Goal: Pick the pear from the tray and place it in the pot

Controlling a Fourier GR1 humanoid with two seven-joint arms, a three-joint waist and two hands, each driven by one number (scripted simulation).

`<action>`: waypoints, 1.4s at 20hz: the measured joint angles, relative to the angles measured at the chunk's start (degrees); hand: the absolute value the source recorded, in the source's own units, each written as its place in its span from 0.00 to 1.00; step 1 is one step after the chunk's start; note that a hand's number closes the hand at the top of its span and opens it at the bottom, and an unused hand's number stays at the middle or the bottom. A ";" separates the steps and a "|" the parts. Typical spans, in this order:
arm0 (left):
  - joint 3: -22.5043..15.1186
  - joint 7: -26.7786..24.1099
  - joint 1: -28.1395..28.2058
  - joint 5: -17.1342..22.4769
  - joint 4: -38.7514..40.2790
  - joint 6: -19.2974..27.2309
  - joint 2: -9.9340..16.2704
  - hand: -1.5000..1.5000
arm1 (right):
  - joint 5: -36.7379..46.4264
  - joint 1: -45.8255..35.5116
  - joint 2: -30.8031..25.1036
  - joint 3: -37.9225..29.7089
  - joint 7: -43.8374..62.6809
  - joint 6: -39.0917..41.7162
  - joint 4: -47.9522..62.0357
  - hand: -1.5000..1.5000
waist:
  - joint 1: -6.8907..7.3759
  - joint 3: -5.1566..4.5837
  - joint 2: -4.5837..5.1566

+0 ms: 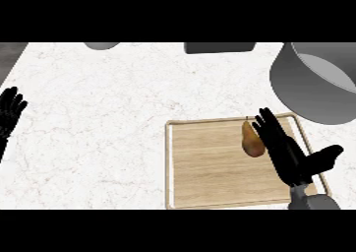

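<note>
Pale wood fills the nearest part of what we see: a wooden tray (210,167) with a thin raised rim, lying flat on a white marble counter (101,123) and reaching down to the lower edge of the view. Over the tray's right side we find the robot's right hand (291,160), black, rising from a grey forearm (311,201) at the bottom edge. Its fingers are stretched out straight, pointing away from us toward the far side of the tray, and the thumb is spread out to the right. It grips nothing.

Just to the left of those fingers lies the pear (251,140), golden brown, on the tray's far right portion, its narrow stem end pointing away from us. The fingertips sit right beside the fruit; we cannot tell whether they touch it.

At the left edge of the view we see the left hand (7,115), also black, open with fingers up, resting.

Farther off, beyond the tray's far right corner, stands the large grey pot (311,96), partly cut off by the right edge. At the far edge of the counter, a grey round object (101,45) and a dark rectangular one (219,47) are partly visible.
</note>
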 measured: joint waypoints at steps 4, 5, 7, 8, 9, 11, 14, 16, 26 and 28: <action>-3.98 3.00 -1.12 -0.43 1.47 -1.10 -2.25 0.50 | 3.81 -3.71 -4.06 2.41 8.09 -1.05 -0.22 1.00 | 1.38 -0.62 1.40; -5.31 4.13 -1.24 -0.29 2.25 -1.56 -2.97 0.50 | 5.06 -5.26 -5.61 3.41 10.94 -0.85 0.22 1.00 | 1.65 -0.78 1.72; -7.92 6.00 -1.06 -0.10 3.33 -2.25 -4.53 0.50 | 10.37 -8.15 -10.59 5.85 14.52 -0.45 0.71 1.00 | 2.17 -1.46 2.14; -9.04 6.88 -0.58 0.12 4.01 -2.58 -5.28 0.50 | 14.15 -9.54 -13.33 5.89 15.08 -2.26 0.92 0.00 | 1.92 -1.55 2.20; -10.23 7.78 -0.27 0.25 4.72 -2.82 -6.15 0.50 | 17.74 -10.76 -14.64 6.08 15.22 -4.94 0.85 0.00 | 1.71 -1.49 2.22; -11.99 9.60 -0.68 0.46 6.50 -2.68 -8.14 0.50 | 23.37 -12.12 -14.90 6.33 14.41 -10.83 -0.30 0.00 | 1.10 -1.25 2.17; -14.65 11.36 -2.13 -0.44 9.03 -2.17 -11.23 0.50 | 28.73 -14.51 -11.54 6.94 14.86 -18.74 -2.80 0.00 | 1.32 -0.97 2.10; -15.76 12.60 -2.81 -1.19 9.58 -1.62 -13.00 0.50 | 30.83 -16.16 -11.24 6.80 17.41 -20.33 -5.42 0.00 | 1.68 -0.85 2.02; -16.82 15.32 -6.86 -2.86 12.97 -1.19 -17.16 0.50 | 28.93 -32.18 -13.79 7.03 50.02 -7.34 -6.38 0.00 | 2.89 -0.75 1.98; -16.26 14.81 -6.99 -2.80 14.11 -2.00 -17.11 0.50 | 27.36 -33.74 -13.39 6.03 53.75 -5.27 -4.65 0.00 | 2.94 -0.74 2.02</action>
